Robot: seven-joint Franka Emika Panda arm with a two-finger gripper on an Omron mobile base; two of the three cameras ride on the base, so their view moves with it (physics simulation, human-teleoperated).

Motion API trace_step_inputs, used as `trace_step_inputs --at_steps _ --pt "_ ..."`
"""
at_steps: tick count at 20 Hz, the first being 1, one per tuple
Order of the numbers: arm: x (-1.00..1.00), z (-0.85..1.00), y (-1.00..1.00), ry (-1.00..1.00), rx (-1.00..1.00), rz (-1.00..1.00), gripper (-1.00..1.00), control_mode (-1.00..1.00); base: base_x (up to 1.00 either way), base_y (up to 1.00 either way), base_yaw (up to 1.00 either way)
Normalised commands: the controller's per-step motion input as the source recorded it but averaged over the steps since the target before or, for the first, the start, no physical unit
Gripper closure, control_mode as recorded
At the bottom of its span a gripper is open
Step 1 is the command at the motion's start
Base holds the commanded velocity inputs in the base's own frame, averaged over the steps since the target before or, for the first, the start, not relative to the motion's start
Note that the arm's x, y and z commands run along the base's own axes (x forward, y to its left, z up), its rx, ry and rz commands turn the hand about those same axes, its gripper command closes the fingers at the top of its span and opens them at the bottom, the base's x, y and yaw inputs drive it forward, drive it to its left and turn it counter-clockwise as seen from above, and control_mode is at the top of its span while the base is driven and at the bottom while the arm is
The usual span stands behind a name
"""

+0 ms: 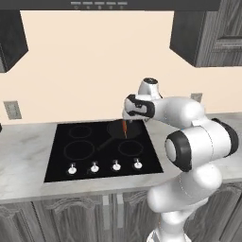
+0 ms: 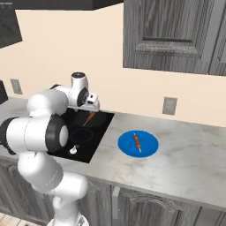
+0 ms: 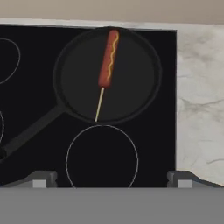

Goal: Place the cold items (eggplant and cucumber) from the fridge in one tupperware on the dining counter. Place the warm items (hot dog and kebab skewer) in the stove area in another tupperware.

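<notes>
A plain cream wall (image 1: 94, 56) ran behind a grey-veined marble counter (image 2: 185, 150). A black glass cooktop (image 1: 61, 163) was set into the counter, with 4 white knobs (image 1: 104, 166) in a row along its front edge and thin ring outlines marking the burners. A dark range hood (image 1: 99, 4) hung above it. Dark grey wood-grain upper cabinets (image 2: 176, 35) with raised panels flanked the hood, and matching lower cabinets (image 1: 56, 220) stood under the counter. 2 grey outlet plates sat on the wall, 1 left of the cooktop (image 1: 12, 109) and 1 right of it (image 2: 169, 106). Light was even and soft.
</notes>
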Motion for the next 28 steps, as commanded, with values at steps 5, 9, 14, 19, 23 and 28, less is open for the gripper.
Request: trace_step_inputs --at_steps 5,9,14,19,23,28 --pt "0.76 -0.53 0.15 0.01 -0.03 0.01 -1.0 -1.0 0.0 0.0 0.0" --pt "0.55 -0.52 0.11 0.0 -0.04 0.0 -1.0 -1.0 0.0 0.0 0.0" --pt "0.57 -0.5 0.0 0.01 0.0 -0.05 -1.0 -1.0 0.0 0.0 0.0" --pt "0.55 -0.49 0.09 0.01 -0.01 -0.07 -1.0 -1.0 0.0 0.0 0.0" --pt "0.67 -0.48 0.21 0.02 -0.03 -0.05 -1.0 -1.0 0.0 0.0 0.0" --pt "0.69 -0.53 0.19 0.03 -0.05 -0.05 -1.0 -1.0 0.0 0.0 0.0"
